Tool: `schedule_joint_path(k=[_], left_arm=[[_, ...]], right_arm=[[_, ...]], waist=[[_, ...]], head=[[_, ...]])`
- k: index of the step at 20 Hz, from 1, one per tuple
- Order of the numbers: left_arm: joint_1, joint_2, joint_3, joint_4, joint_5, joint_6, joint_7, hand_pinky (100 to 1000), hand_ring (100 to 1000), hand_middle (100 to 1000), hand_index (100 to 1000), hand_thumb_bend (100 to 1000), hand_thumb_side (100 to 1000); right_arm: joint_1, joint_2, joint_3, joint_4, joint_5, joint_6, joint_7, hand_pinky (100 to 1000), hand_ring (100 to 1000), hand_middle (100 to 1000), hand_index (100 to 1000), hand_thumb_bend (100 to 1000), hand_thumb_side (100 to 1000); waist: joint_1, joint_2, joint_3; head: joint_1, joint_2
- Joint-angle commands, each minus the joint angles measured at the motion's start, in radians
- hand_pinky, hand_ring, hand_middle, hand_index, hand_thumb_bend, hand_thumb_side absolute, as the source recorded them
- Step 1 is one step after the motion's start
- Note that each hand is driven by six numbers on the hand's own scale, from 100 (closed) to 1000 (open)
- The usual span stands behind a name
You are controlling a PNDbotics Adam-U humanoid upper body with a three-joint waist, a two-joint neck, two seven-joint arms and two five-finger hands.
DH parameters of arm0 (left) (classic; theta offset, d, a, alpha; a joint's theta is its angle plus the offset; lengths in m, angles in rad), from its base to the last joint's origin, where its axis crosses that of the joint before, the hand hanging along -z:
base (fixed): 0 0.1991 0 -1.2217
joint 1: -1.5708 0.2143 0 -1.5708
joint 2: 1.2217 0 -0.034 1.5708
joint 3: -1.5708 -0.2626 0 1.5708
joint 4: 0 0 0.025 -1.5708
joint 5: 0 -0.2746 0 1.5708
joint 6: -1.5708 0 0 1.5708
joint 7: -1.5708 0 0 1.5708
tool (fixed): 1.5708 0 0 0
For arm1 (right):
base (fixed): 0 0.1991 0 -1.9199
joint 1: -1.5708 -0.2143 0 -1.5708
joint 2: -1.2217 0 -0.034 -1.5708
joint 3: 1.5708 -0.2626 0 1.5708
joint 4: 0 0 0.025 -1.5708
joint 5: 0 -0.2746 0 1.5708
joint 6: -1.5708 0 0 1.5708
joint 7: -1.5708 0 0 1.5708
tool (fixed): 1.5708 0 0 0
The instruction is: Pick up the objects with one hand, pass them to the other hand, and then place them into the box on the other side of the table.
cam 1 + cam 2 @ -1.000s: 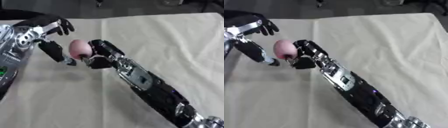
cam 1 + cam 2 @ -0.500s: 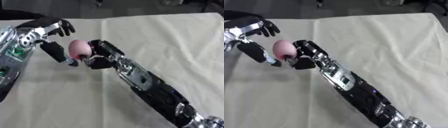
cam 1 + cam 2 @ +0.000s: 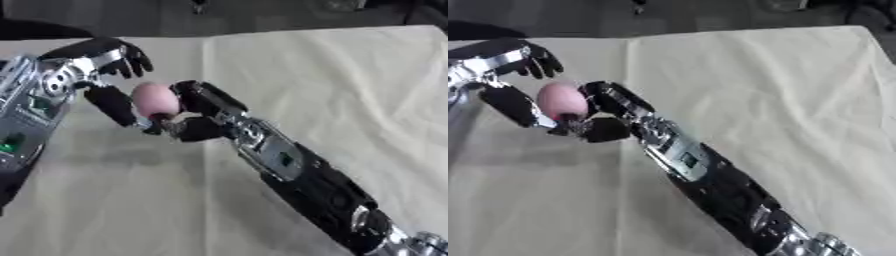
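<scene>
A pink egg-shaped object (image 3: 156,99) is held above the cream tablecloth at the left. My right hand (image 3: 199,114), reaching across from the lower right, has its fingers and thumb curled round the object from the right. My left hand (image 3: 103,75) comes in from the left with its fingers arched over the object's top and its thumb (image 3: 114,104) stretched down along the object's left side, close to it or just touching. The left fingers are spread and do not close on the object. No box shows in either view.
The cream cloth (image 3: 332,80) covers the table, with wide room to the right and in front. The far table edge meets a dark floor (image 3: 262,15) at the top. My right forearm (image 3: 297,170) crosses the cloth diagonally.
The left hand has edged a little closer round the pink object. The right hand and the object have stayed almost where they were.
</scene>
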Motion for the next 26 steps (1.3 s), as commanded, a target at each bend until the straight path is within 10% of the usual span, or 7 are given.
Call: schedule_joint_path(k=[1,10,26], left_arm=[[-0.018,-0.001,0.009,0.009,0.004,0.013,0.022,816,728,650,724,546,278],[-0.018,-0.006,0.002,0.028,0.01,0.004,0.011,787,636,531,478,305,100],[-0.017,-0.002,-0.001,-0.002,0.067,-0.009,0.049,772,581,472,436,322,100]], right_arm=[[-0.014,-0.002,0.002,-0.015,-0.02,-0.027,0.023,683,527,516,527,100,100],[-0.013,-0.004,0.001,-0.005,-0.028,-0.04,0.031,682,525,515,527,100,100],[-0.011,-0.007,0.005,-0.007,0.002,-0.026,0.051,683,530,525,541,100,100]], waist=[[0.002,-0.015,0.0],[0.002,-0.014,0.0],[0.0,-0.013,0.001]], head=[[-0.002,-0.005],[-0.003,-0.005],[-0.005,-0.007]])
